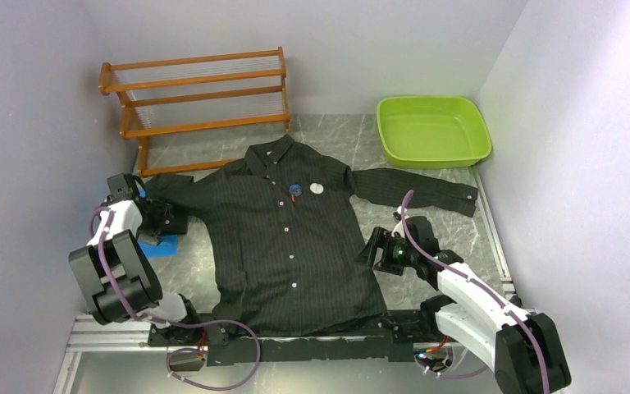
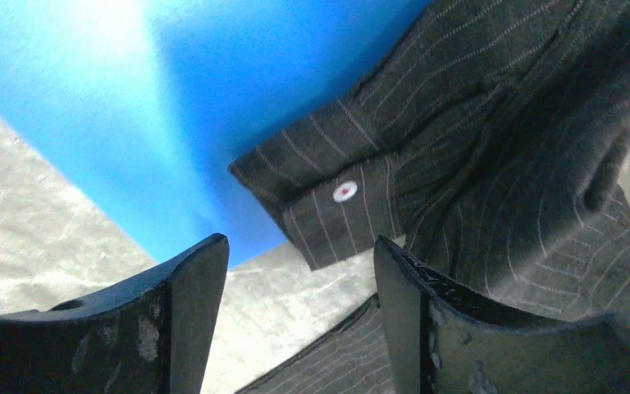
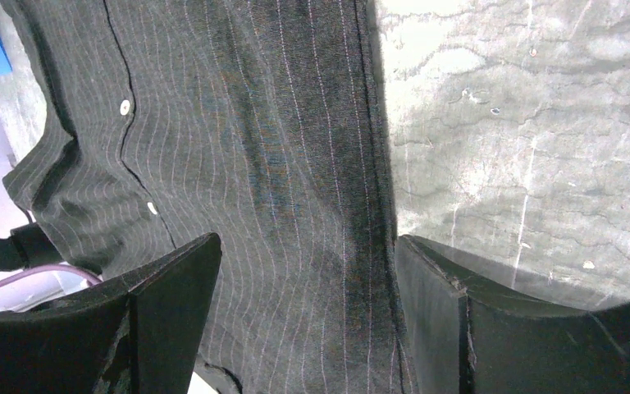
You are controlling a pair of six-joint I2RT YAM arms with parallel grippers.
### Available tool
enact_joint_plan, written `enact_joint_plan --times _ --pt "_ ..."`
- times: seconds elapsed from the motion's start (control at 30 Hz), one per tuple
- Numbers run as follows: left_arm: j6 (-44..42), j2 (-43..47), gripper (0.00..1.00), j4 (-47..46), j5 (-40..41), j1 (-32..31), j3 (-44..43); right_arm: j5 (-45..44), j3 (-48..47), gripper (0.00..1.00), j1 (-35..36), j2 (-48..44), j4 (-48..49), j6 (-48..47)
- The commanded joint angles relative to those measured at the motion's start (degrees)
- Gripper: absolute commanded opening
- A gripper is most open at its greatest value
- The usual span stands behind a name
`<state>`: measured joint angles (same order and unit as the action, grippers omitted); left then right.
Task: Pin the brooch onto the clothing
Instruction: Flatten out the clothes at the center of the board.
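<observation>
Lying flat on the desk (image 1: 344, 135), collar away from the arms, the black pinstriped shirt (image 1: 287, 246) carries a blue-and-red brooch (image 1: 294, 190) and a white badge (image 1: 317, 188) on its chest. Left tool (image 2: 299, 250), jaws apart and empty, hovers over the sleeve cuff (image 2: 336, 197); right tool (image 3: 308, 246), likewise apart, over the shirt's side edge. Closing either now would likely snag cloth and drag the shirt.

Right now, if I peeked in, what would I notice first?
The big black striped shirt spread flat in the middle of the table stands out first. Then come the bright green tub at the far right corner and the orange wooden rack at the far left. A white badge and a blue badge sit on the shirt's chest.
</observation>
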<state>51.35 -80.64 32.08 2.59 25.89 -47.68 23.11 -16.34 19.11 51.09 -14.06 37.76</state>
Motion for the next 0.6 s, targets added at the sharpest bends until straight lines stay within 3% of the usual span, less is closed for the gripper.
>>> enact_joint_plan --times 0.0,0.1,0.3,0.57 --pt "-0.16 -4.98 0.72 -5.85 -3.67 1.15 -0.88 0.65 -0.14 0.81 -0.03 -0.84 1.04 -0.7" --pt "-1.55 -8.79 0.65 -7.2 -6.48 1.53 -2.68 0.53 -0.11 0.81 -0.04 -1.0 0.91 -0.76" --pt "-1.71 -7.72 0.05 -6.66 -6.31 1.54 -3.78 0.27 -0.1 0.81 0.0 -1.43 0.68 -0.58" --pt "-4.53 2.59 0.03 3.45 2.42 1.55 -11.41 0.52 -0.14 0.81 -0.04 -1.14 0.94 -0.62"
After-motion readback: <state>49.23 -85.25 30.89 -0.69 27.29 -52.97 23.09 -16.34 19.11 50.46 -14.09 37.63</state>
